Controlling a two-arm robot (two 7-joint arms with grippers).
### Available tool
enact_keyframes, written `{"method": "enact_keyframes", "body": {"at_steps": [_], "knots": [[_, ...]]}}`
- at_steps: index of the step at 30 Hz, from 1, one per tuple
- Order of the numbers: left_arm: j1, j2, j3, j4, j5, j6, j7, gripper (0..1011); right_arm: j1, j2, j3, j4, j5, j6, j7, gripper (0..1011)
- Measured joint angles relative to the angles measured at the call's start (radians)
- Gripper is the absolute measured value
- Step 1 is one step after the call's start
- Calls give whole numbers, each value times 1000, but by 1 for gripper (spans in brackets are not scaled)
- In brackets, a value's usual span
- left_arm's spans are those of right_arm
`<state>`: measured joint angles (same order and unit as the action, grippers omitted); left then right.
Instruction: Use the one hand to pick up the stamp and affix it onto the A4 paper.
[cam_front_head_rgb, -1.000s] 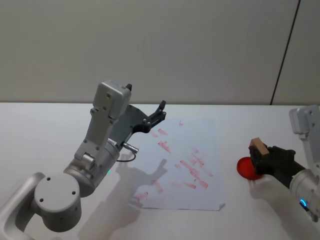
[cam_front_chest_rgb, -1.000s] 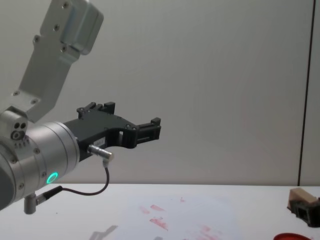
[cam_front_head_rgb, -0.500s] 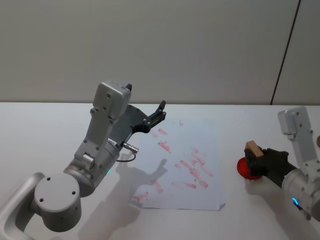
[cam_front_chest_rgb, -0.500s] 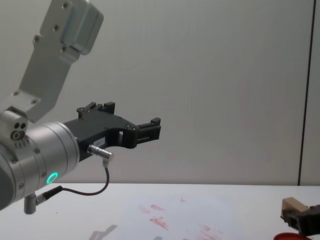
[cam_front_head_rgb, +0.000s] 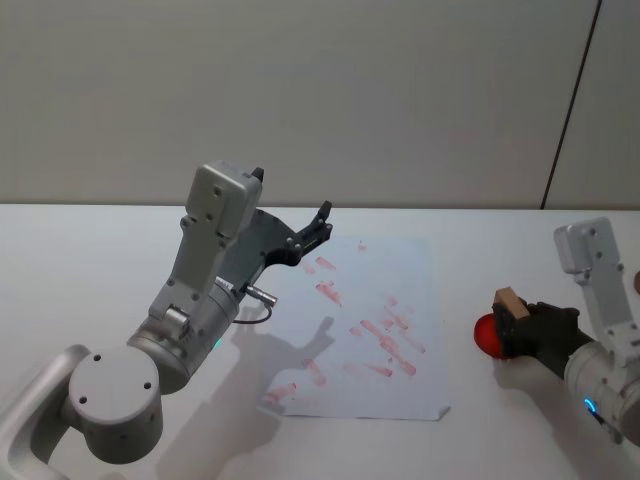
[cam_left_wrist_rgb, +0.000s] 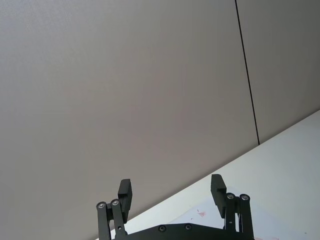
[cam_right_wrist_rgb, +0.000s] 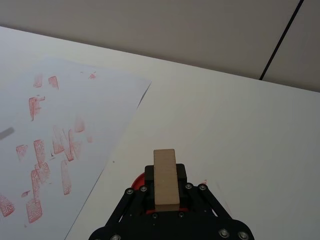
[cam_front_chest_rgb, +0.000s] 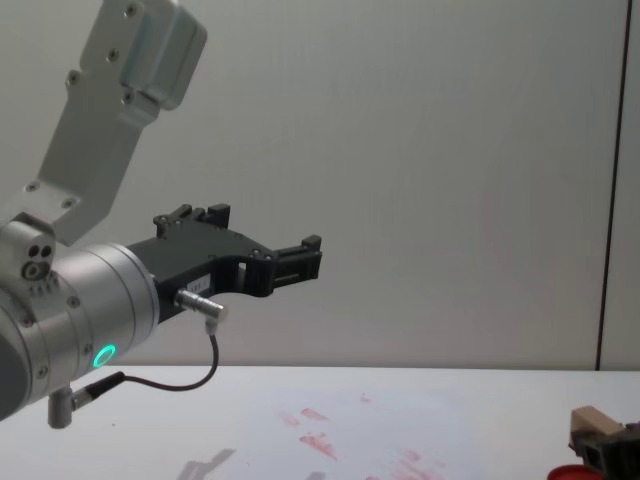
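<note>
A small rectangular block of light tan wood, the stamp (cam_front_head_rgb: 508, 299), is seen clamped between the black fingers of the right gripper (cam_front_head_rgb: 512, 327) at the right side of the white tabletop (cam_front_head_rgb: 80, 260). In the right wrist view the stamp (cam_right_wrist_rgb: 165, 177) is shown standing up between the two fingers, its long face turned toward the camera, with the right gripper (cam_right_wrist_rgb: 165, 192) closed against its sides. Directly beneath the block a flat red round pad (cam_front_head_rgb: 487, 334) is visible on the table, and part of the same pad (cam_right_wrist_rgb: 139, 181) is seen under the fingers; whether the block touches the pad cannot be told. In the chest view the stamp (cam_front_chest_rgb: 586, 418) is seen at the lower right edge, just above the red pad (cam_front_chest_rgb: 566, 473).

The thin white A4 sheet bearing scattered red stamped marks (cam_front_head_rgb: 360, 330) is laid flat at the middle of the table, well apart from the stamp and to its left. Its near edge is seen beside the gripper in the right wrist view (cam_right_wrist_rgb: 65, 130).

The left gripper (cam_front_head_rgb: 314, 232) is held raised above the far left corner of the sheet, its fingers spread apart with nothing between them, as shown in the left wrist view (cam_left_wrist_rgb: 172, 192) and the chest view (cam_front_chest_rgb: 290, 262).
</note>
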<state>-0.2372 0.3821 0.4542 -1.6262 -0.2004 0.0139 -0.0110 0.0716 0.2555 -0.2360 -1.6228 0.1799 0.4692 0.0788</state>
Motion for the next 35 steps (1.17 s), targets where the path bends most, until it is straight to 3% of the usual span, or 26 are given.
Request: {"method": "enact_keyframes", "body": {"at_steps": [5,24,29,35], "knots": [[0,0,0,0,0,0,0,1003,-2,0,1,1,-2,3,-3,267],[0,0,0,0,0,0,0,1003,-4,-1,2,2,-4,6,-8,893],[0,0,0,0,0,0,0,1003,-4,-1,2,2,-4,7,-8,1000],[0,0,0,0,0,0,0,1003,-4,-1,2,2,-4,7,-9,1001]]}}
